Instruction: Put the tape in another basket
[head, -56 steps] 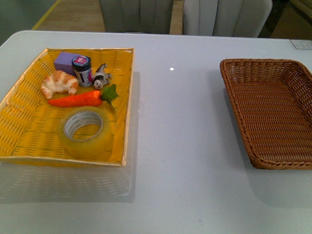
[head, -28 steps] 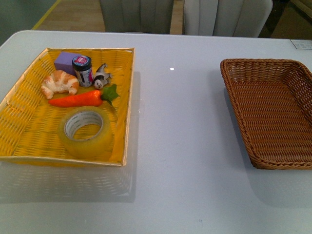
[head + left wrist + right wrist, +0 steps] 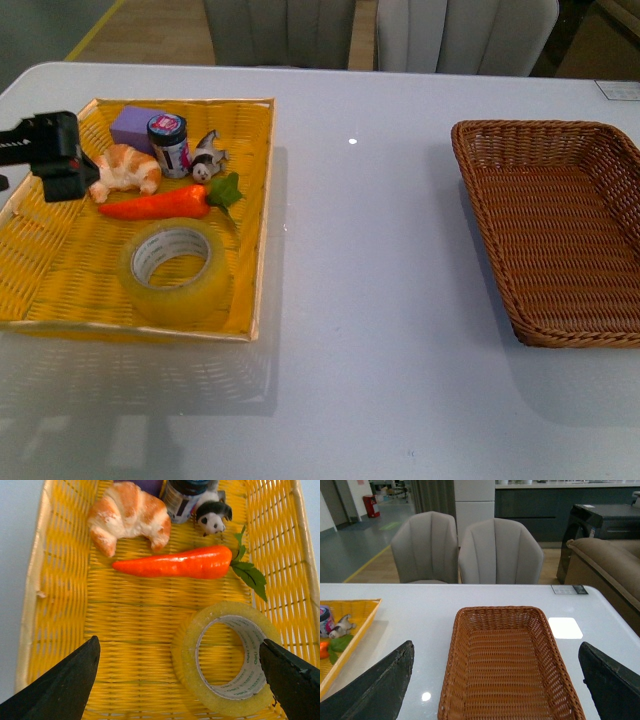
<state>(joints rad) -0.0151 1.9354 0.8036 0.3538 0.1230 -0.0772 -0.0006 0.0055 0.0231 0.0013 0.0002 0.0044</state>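
The tape (image 3: 176,270) lies flat in the near part of the yellow basket (image 3: 263,200). In the left wrist view the tape (image 3: 227,657) sits below and between my left gripper's (image 3: 179,650) wide-open jaws, nearer one finger (image 3: 290,680). In the front view my left gripper (image 3: 55,160) hovers over the yellow basket's far left side, beside the croissant (image 3: 130,168). The dark brown wicker basket (image 3: 530,126) stands empty at the right. My right gripper (image 3: 496,650) is open and empty held back on the near side of that basket; it does not show in the front view.
The yellow basket also holds a carrot (image 3: 160,205), a small jar (image 3: 168,145), a purple block (image 3: 135,125) and a panda figure (image 3: 207,160). White table (image 3: 360,300) lies between the baskets. Two grey chairs (image 3: 465,550) stand behind the table.
My left gripper has come into the front view from the left, over the yellow basket's far left side. The tape and the baskets have not moved.
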